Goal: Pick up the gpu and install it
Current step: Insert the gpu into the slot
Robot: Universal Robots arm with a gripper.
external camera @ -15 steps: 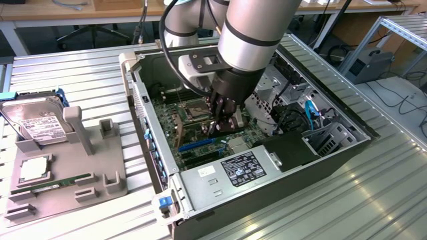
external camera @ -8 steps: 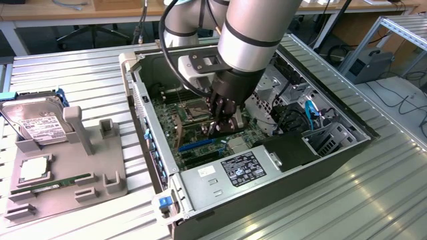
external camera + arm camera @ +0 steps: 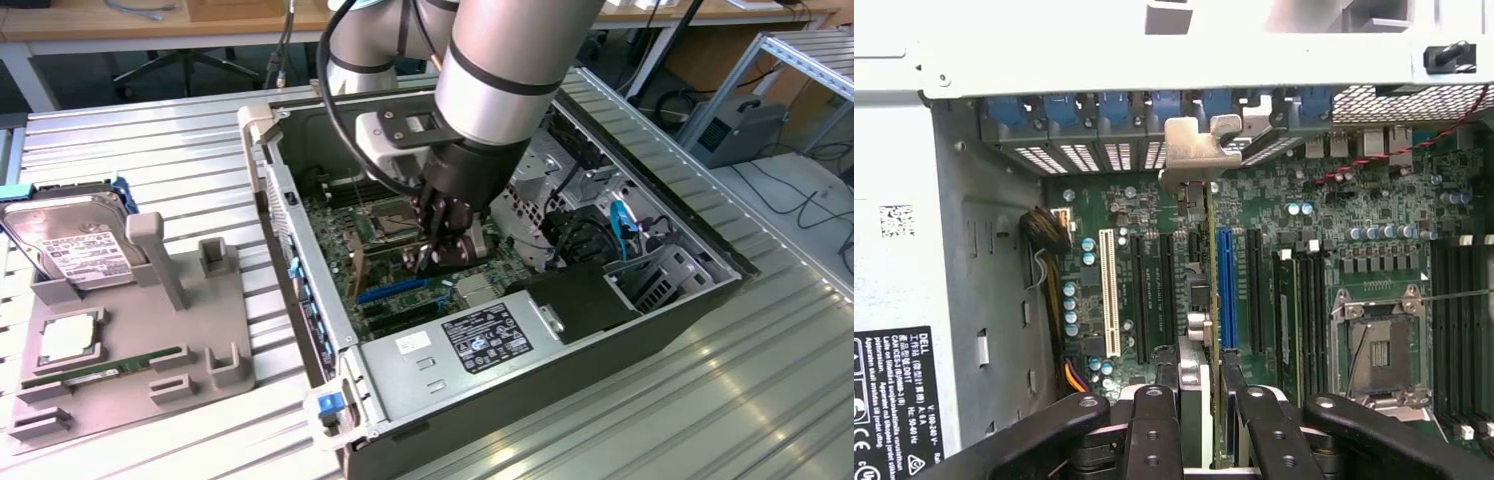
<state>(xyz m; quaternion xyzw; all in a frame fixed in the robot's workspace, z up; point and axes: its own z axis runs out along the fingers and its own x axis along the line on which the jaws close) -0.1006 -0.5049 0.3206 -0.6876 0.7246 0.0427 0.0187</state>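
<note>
Expansion slots (image 3: 1154, 290) and a blue slot (image 3: 1227, 285) flank your gripper (image 3: 1201, 400), clamped on the gpu (image 3: 1199, 240), held edge-on, silver bracket (image 3: 1199, 150) at its far end.

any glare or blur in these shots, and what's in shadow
Exterior view: glare streaks on the ribbed metal table near the case; inside the computer case, the board under the gripper sits in shade. Wrist view: the case frame is washed out bright, the close fingers look soft, and the gpu shows edge-on, sharp against the motherboard.
</note>
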